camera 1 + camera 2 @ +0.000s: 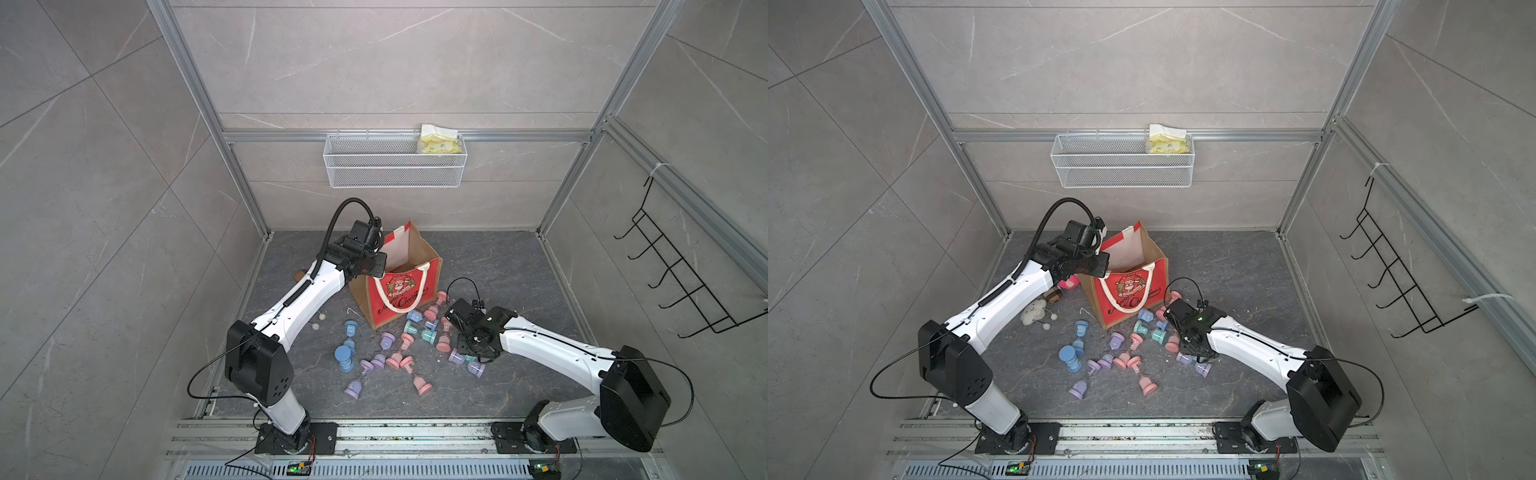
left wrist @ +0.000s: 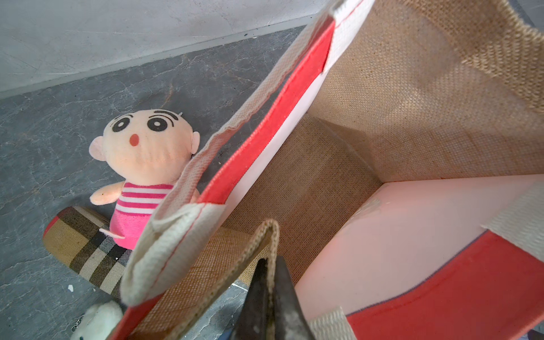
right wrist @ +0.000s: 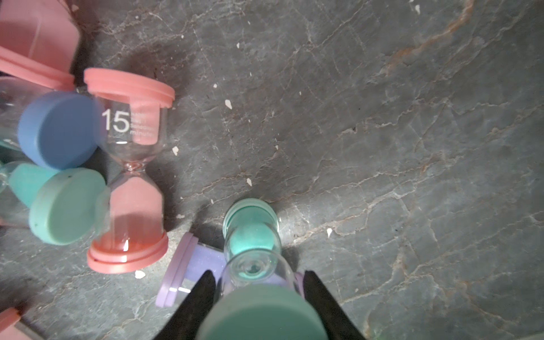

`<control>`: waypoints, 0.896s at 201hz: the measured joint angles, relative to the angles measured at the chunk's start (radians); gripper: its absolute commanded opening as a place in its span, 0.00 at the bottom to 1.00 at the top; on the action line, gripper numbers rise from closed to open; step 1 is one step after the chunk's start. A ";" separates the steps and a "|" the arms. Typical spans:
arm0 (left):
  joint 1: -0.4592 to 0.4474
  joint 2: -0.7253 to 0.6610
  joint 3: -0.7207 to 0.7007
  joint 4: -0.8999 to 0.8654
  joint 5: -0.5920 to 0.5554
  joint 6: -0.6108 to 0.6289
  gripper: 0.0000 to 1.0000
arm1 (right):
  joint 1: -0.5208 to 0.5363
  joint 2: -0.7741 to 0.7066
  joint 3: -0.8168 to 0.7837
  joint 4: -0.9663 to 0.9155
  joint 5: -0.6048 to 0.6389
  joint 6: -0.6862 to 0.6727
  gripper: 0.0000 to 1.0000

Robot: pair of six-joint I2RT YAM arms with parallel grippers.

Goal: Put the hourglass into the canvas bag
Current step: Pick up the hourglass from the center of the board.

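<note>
The canvas bag [image 1: 399, 291] [image 1: 1129, 291] stands open on the dark floor, its red Santa front toward me. My left gripper [image 1: 379, 266] [image 2: 269, 262] is shut on the bag's burlap side rim [image 2: 266, 232], and the inside [image 2: 382, 117] looks empty. Right of the bag, my right gripper [image 1: 473, 347] [image 3: 257, 273] reaches down among several scattered hourglasses. Its fingers are closing on both sides of a teal hourglass [image 3: 250, 235], which lies across a purple one [image 3: 188, 268]. In both top views the arm hides this hourglass.
A pink hourglass [image 3: 129, 170] and blue [image 3: 59, 129] and teal caps [image 3: 64, 206] crowd beside the gripper. More hourglasses [image 1: 395, 357] litter the floor. Plush toys [image 2: 144, 164] [image 1: 1034, 313] lie by the bag. A wire basket [image 1: 395, 166] and hook rack [image 1: 681, 282] hang on the walls.
</note>
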 measured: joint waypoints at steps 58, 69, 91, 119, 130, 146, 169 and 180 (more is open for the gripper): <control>0.001 -0.001 -0.002 0.002 0.005 0.000 0.00 | 0.000 0.000 0.000 -0.001 0.017 0.000 0.36; 0.001 -0.001 -0.002 0.002 0.007 0.000 0.00 | 0.000 0.000 0.000 -0.001 0.020 0.000 0.34; 0.001 -0.001 -0.002 0.005 0.023 -0.001 0.00 | 0.000 0.000 0.003 -0.006 0.024 0.000 0.30; 0.001 -0.001 -0.004 0.009 0.040 -0.002 0.00 | 0.000 -0.011 0.027 -0.024 0.036 -0.005 0.29; 0.002 -0.001 -0.004 0.009 0.048 -0.003 0.00 | 0.000 -0.024 0.040 -0.035 0.043 -0.008 0.29; 0.002 -0.001 -0.004 0.010 0.052 -0.004 0.00 | 0.000 -0.048 0.063 -0.054 0.058 -0.016 0.28; 0.003 -0.001 -0.004 0.010 0.056 -0.008 0.00 | 0.000 -0.078 0.105 -0.083 0.077 -0.031 0.26; 0.003 -0.001 -0.004 0.010 0.059 -0.012 0.00 | 0.000 -0.085 0.126 -0.100 0.084 -0.035 0.25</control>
